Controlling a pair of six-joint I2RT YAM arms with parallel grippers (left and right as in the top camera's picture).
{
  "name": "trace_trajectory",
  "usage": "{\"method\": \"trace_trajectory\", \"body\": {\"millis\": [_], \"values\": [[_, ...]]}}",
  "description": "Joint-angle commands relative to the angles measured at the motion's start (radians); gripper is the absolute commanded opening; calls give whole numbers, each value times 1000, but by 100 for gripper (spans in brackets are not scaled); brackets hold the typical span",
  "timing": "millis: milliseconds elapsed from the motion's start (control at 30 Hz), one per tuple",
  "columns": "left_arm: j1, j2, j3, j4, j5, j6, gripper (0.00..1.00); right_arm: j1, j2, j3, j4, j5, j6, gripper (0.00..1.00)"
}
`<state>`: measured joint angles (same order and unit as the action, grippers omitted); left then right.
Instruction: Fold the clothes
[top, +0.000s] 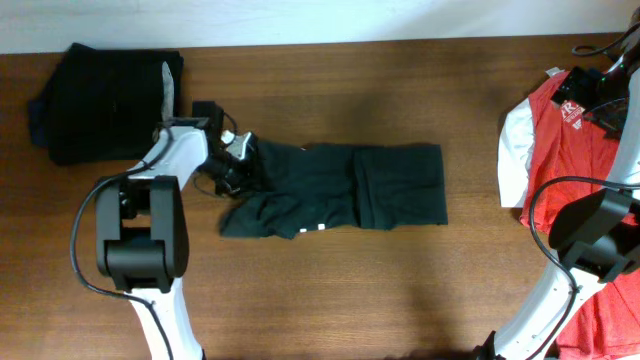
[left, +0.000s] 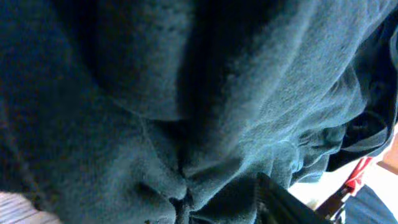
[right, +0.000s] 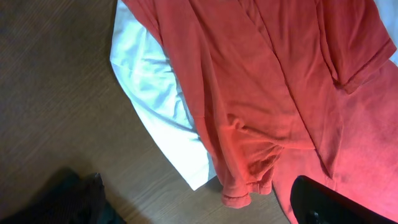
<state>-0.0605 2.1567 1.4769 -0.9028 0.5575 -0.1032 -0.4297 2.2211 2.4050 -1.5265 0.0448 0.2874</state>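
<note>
Overhead: the trousers (top: 340, 190) lie mid-table (top: 330, 80). The left gripper (top: 235, 165) sits at their left end, and the right gripper (top: 600, 100) is well right of them, over the red T-shirt (top: 560, 150).
Left wrist: trouser cloth fills most of the view, grip unclear.
Right wrist: both fingers show, wide open.

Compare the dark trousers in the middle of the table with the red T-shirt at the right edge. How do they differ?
Colour: the trousers are dark; the T-shirt is red with a white sleeve. Pose: the trousers lie in a long strip, bunched at the left end; the T-shirt lies spread and creased, partly out of the overhead view. Both are soft clothes on the wooden table.
</note>
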Motion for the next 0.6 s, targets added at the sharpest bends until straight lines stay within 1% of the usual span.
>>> {"method": "trace_trajectory", "body": {"millis": [0,33,67,133,200,267,333,367,400,433,500,567], "values": [[-35,49,-23,9,-241,-166,0,-3,-8,3,-3,13,5,99],[-24,49,-11,-6,-298,-203,0,-3,-8,4,-3,13,6,99],[-7,48,22,-44,-334,-205,0,-3,-8,4,-3,13,5,99],[24,48,129,-171,-486,-265,1,-3,-8,3,-3,13,6,99],[57,48,340,-381,-652,-312,1,-3,-8,4,-3,13,5,99],[63,48,560,-572,-737,-312,1,-3,-8,4,-3,13,6,99],[44,48,782,-743,-743,-311,0,-3,-8,4,-3,13,5,99],[28,48,864,-786,-740,-304,0,-3,-8,4,-3,13,5,99],[5,38,917,-785,-708,-266,0,-3,-8,4,-3,13,5,99],[-43,25,964,-785,-695,-266,0,-3,-8,4,-3,13,5,99],[-123,23,973,-785,-653,-266,0,-3,-8,4,-3,13,5,99],[-224,23,973,-785,-651,-267,0,-3,-8,4,-3,13,5,99]]}}
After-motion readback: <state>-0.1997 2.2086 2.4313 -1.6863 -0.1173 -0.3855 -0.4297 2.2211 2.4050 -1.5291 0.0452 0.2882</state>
